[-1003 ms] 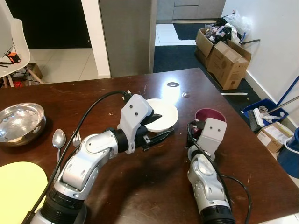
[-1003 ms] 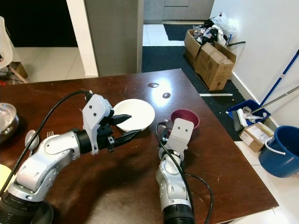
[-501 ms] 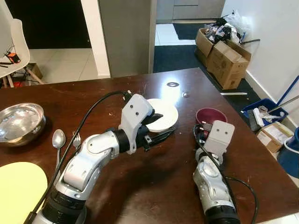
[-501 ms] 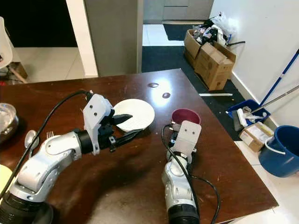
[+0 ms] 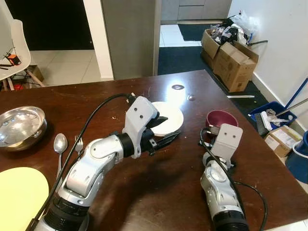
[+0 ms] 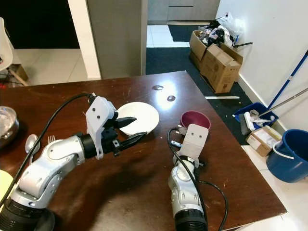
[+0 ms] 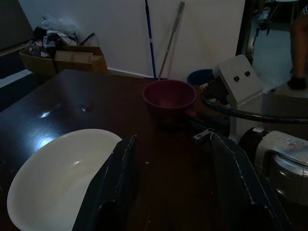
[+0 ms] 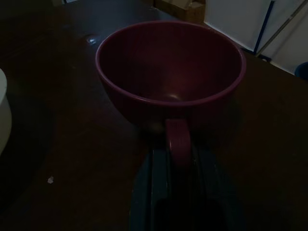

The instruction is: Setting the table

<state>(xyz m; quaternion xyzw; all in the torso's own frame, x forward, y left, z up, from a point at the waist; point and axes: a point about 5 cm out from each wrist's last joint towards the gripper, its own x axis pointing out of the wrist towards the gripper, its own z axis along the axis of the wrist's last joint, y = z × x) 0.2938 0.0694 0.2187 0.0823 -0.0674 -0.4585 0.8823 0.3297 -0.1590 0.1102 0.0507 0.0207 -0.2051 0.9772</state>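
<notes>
Table setting is partly done. At the far left lies a yellow placemat (image 5: 19, 192) with nothing on it; behind it stands a steel bowl (image 5: 20, 126), and a spoon (image 5: 60, 144) and fork (image 5: 79, 143) lie side by side on the dark wooden table (image 5: 159, 187). At centre, the left gripper (image 5: 162, 131) has its fingers spread beside the white bowl. To the right, the right gripper (image 8: 175, 159) appears pressed onto the handle of the maroon cup (image 5: 221, 118), though that view is dark. White bowl and cup are not yet placed at the mat.
</notes>
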